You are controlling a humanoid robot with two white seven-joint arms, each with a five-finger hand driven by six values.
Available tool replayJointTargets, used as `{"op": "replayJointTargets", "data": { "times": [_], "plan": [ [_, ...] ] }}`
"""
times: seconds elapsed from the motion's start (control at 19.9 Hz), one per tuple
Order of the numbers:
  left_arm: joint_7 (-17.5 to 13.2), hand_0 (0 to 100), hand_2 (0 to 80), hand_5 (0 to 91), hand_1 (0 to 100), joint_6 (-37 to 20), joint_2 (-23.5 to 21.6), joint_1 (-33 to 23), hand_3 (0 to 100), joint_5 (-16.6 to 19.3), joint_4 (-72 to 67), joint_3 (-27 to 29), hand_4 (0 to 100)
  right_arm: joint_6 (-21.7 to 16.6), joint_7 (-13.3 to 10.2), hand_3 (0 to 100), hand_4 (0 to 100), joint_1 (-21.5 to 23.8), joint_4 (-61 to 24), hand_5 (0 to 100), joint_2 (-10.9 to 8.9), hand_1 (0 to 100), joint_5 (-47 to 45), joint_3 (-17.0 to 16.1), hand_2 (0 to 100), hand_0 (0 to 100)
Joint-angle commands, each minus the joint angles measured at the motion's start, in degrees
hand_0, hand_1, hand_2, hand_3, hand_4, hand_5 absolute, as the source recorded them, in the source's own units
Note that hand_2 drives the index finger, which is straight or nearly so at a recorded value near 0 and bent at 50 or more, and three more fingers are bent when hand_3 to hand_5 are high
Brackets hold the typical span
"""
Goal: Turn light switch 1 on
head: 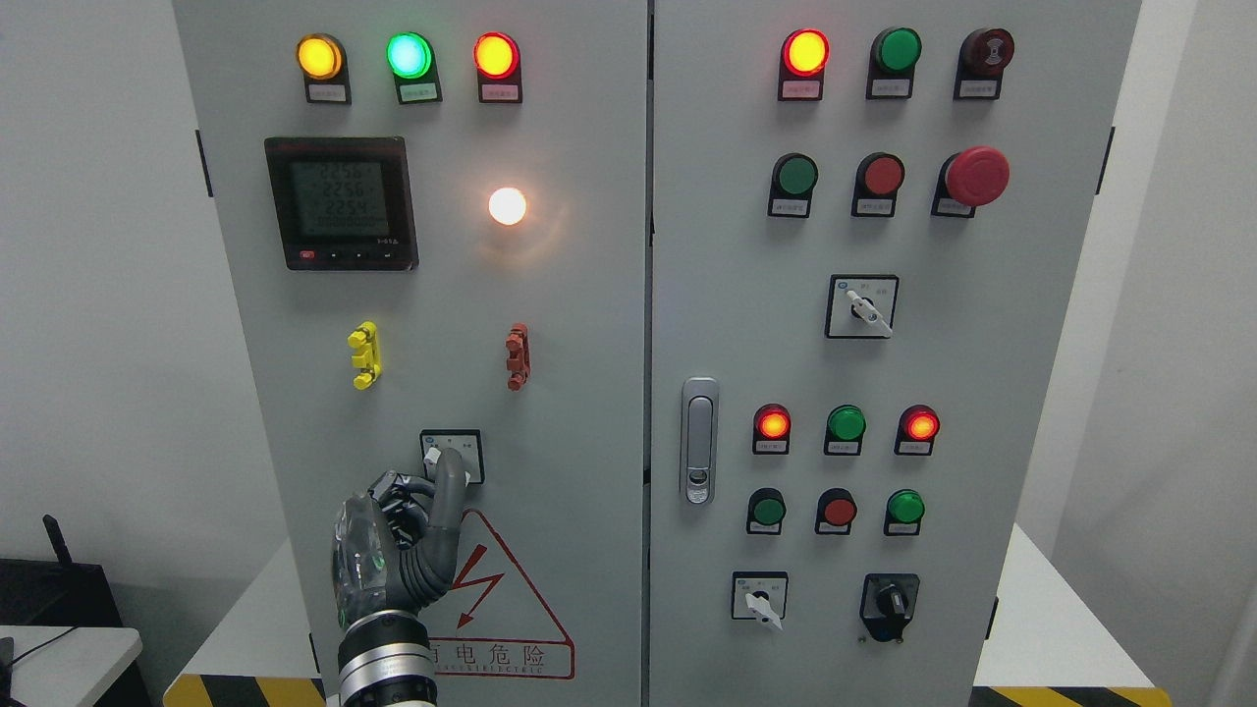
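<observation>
— One hand only: left hand (398,550), up from the bottom edge, against the grey cabinet (589,412). Right arm nowhere in view.

— And the fingers?

— One long grey finger (450,491) stretched up, tip on the rotary switch (451,457). Others curled back toward the palm. Not clamped around the knob, as far as visible; just touching it.

— Look of that switch?

— Small square black-framed plate, white face, pale knob largely hidden behind the fingertip. Knob's pointing direction impossible to tell.

— Placement?

— Low on the left door, straight above the red-edged warning triangle (491,609).

— Around the switch?

— Up and left of it, a yellow clip (364,355); up and right, a reddish-brown clip (518,356). Higher still, a glowing white lamp (507,206), and left of that a black digital meter (341,202) with three rows of digits. Far above, near the top edge, three lit indicators: amber lamp (320,56), green lamp (409,55), red lamp (496,55).

— To the right of the switch?

— Silver door handle (698,440) just past the seam, then rows of red and green buttons, a red mushroom button (976,177) high up, more selector knobs.

— In the way?

— Only the hand's own finger, covering the knob.
</observation>
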State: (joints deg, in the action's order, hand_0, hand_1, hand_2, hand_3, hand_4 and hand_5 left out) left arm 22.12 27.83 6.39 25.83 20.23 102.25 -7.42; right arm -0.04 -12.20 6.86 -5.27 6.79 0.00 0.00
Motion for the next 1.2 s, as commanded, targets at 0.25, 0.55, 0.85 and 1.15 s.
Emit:
{"op": "replayJointTargets", "data": {
  "times": [0.25,0.55,0.85,1.15],
  "plan": [
    [-6.73,0,60.5,84.8,17,-8.92,-0.59,-7.36,99,0.42,6.03,8.81,95,0.04,-0.01,0,0,-0.01,0.00,0,-0.03,39,0.26,1.32,0,12],
    [-18.41,0,51.0,73.8,10,-21.66,-0.94,-11.49,94,0.25,5.94,16.72,91,0.04,-0.01,0,0,-0.01,0.00,0,0.06,39,0.26,1.32,0,12],
    [-26.59,0,31.4,49.7,0,-27.11,-1.64,-17.20,73,-0.89,5.50,25.25,77,0.04,-0.01,0,0,-0.01,0.00,0,-0.03,39,0.26,1.32,0,12],
    [-33.01,0,3.8,34.0,0,-36.16,-2.43,-26.08,43,-6.69,2.52,33.06,55,0.04,-0.01,0,0,-0.01,0.00,0,-0.03,39,0.26,1.32,0,12]
  ]
}}
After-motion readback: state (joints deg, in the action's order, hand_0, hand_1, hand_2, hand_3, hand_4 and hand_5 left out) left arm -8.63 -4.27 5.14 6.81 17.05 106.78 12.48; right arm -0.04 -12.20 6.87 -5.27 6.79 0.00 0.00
